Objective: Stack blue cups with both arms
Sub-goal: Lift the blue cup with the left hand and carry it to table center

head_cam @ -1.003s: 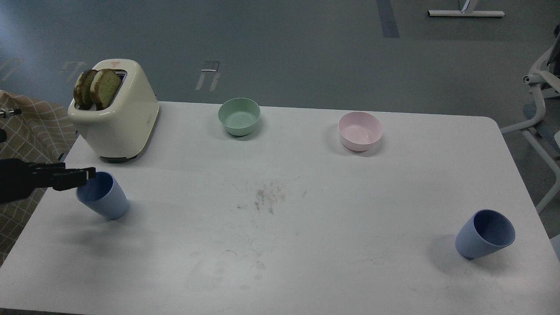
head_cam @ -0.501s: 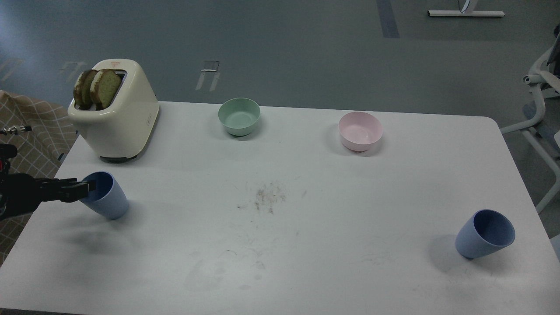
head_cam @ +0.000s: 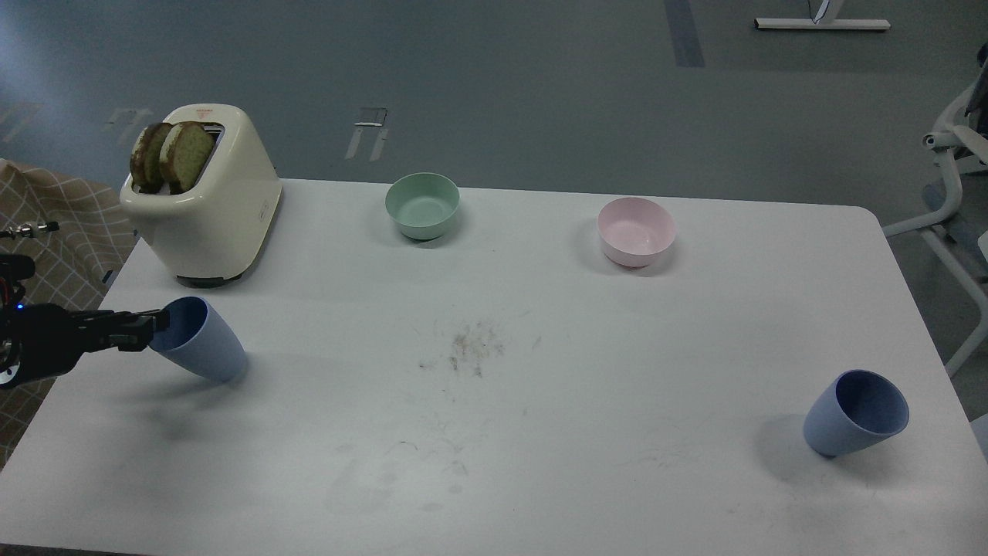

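Observation:
One blue cup (head_cam: 204, 344) is at the left side of the white table (head_cam: 540, 463). It is tilted slightly, with its mouth to the left and its base to the right. My left gripper (head_cam: 150, 328) comes in from the left edge and is closed on this cup's rim. The other blue cup (head_cam: 855, 413) stands alone near the front right of the table, upright with its mouth up. My right arm and gripper are out of view.
A cream toaster (head_cam: 208, 201) with two bread slices stands at the back left, just behind the held cup. A mint-green bowl (head_cam: 422, 205) and a pale pink bowl (head_cam: 636, 230) sit along the back. A checked cloth (head_cam: 54, 224) lies beyond the table's left edge.
The left cup has tipped slightly, and its base has swung to the right. My left gripper stayed at its rim and dropped slightly. The right cup has not moved.

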You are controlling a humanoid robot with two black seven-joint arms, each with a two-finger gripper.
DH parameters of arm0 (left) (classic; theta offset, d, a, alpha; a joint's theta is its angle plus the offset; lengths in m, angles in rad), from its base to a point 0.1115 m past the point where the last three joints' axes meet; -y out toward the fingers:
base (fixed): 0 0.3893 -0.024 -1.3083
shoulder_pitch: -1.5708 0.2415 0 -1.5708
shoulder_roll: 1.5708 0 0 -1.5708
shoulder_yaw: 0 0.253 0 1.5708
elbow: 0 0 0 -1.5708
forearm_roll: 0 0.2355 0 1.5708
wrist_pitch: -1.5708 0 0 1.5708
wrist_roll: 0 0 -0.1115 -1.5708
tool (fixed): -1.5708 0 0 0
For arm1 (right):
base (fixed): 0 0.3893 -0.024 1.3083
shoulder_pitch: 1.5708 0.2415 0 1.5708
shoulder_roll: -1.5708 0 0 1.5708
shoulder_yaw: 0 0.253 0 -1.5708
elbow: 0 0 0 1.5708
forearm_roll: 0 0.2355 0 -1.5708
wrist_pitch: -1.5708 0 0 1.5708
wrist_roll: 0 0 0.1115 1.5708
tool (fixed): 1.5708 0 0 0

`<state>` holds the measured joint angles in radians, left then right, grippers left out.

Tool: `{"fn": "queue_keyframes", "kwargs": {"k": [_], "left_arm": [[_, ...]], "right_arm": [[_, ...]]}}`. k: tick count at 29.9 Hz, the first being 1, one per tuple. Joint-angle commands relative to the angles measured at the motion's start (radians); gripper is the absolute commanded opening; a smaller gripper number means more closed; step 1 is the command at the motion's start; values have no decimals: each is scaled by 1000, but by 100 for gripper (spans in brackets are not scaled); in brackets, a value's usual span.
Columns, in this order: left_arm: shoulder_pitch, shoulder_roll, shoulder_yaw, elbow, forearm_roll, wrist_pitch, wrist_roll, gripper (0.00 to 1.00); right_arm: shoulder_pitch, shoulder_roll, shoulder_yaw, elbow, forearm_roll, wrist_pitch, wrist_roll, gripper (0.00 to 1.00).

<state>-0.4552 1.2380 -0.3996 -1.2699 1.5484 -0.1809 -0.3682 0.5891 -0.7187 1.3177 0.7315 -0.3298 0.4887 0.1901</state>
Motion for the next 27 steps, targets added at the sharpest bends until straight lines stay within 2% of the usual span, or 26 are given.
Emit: {"fn": "queue_keyframes", "kwargs": {"k": [1,3,5,9,11,16,19,27], "left_arm": [[-16,11,-7,-8,-2,-2,-1,0],[-51,14,-12,-22,-2,-5,-3,0],[-149,34,-4,-66,-1,-28,-3,0],[-267,25,-7,-127,1,-124,8,0],[-357,-52,-4,-151,13,-187,20,0],[-451,-221,-1,-149,155,-261,63,0],[-474,-360,-1,-146,254,-295,87,0],[-479,-586,2,-85,360,-308,143,0]], "right_arm": [[0,-1,0,-3,0,0,0,100],[1,-1,2,-14,0,0,0,100],[0,-1,8,-20,0,0,0,100],[-2,-4,9,-30,0,0,0,100],[-6,-10,12,-43,0,0,0,100],[-26,-15,31,-44,0,0,0,100],[-41,-16,38,-44,0,0,0,100],[-63,-28,67,-44,0,0,0,100]]}}
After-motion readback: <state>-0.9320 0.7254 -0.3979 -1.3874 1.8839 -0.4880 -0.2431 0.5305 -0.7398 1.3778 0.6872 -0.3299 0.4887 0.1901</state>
